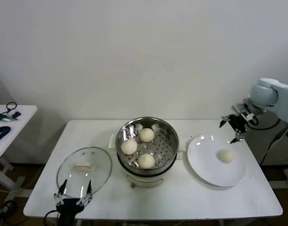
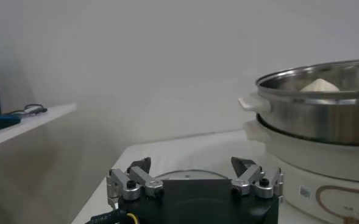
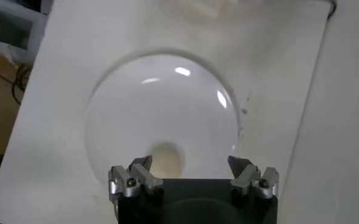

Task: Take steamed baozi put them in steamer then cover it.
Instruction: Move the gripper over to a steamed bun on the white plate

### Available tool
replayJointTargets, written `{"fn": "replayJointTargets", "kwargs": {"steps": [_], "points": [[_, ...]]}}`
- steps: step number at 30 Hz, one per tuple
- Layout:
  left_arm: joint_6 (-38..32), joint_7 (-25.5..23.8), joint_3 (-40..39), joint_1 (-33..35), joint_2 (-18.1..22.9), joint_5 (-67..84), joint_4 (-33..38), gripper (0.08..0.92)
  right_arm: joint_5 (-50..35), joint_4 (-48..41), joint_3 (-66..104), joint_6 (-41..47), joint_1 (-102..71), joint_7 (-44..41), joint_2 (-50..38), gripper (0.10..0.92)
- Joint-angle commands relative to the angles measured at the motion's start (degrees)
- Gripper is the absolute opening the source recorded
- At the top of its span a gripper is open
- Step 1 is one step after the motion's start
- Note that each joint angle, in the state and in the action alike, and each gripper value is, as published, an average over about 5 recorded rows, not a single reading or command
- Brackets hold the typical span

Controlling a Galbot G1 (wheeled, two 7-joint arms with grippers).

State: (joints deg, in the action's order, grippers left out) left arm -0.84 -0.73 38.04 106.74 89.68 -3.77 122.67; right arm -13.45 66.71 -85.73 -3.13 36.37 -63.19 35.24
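The steel steamer (image 1: 168,129) stands mid-table on a white base and holds three cream-white baozi (image 1: 129,146) on its perforated tray. One more baozi (image 1: 225,156) (image 3: 165,159) lies on the white plate (image 1: 202,162) to the right. My right gripper (image 1: 232,126) (image 3: 189,162) hovers open high above the plate's far edge, with nothing between its fingers. The glass cover (image 1: 99,169) with its cream handle lies flat on the table left of the steamer. At the table's front left, just in front of the cover, my left gripper (image 1: 75,190) (image 2: 194,165) hovers open and empty.
A small side table (image 1: 21,113) with a blue mouse and cables stands at the far left. A white wall lies close behind the work table (image 1: 181,202). The steamer's side and rim (image 2: 325,97) fill one side of the left wrist view.
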Motion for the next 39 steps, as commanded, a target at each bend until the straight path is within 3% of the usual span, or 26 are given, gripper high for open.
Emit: {"fn": "replayJointTargets", "kwargs": {"steps": [1,12,33,39], "points": [[0.0,0.0,0.0,0.0,0.0,-0.1,-0.2,0.823,7.4,-13.5,16.8,0.6,-20.5,-0.3,-0.6,0.823],[0.4,0.0,-0.1,0.6,0.6,-1.1,-0.4,0.823,10.7,-17.4,24.9,0.5,-29.8,0.9,4.3,0.823],[0.4,0.1,-0.2,1.1,0.7,-1.5,-0.1,0.823,12.5,-20.2,26.7,1.7,-30.8,3.2,7.9,0.815],[0.5,0.1,-0.3,0.7,0.7,-1.5,-0.3,0.823,12.6,-20.4,26.7,1.9,-30.7,3.3,8.1,0.749]]}}
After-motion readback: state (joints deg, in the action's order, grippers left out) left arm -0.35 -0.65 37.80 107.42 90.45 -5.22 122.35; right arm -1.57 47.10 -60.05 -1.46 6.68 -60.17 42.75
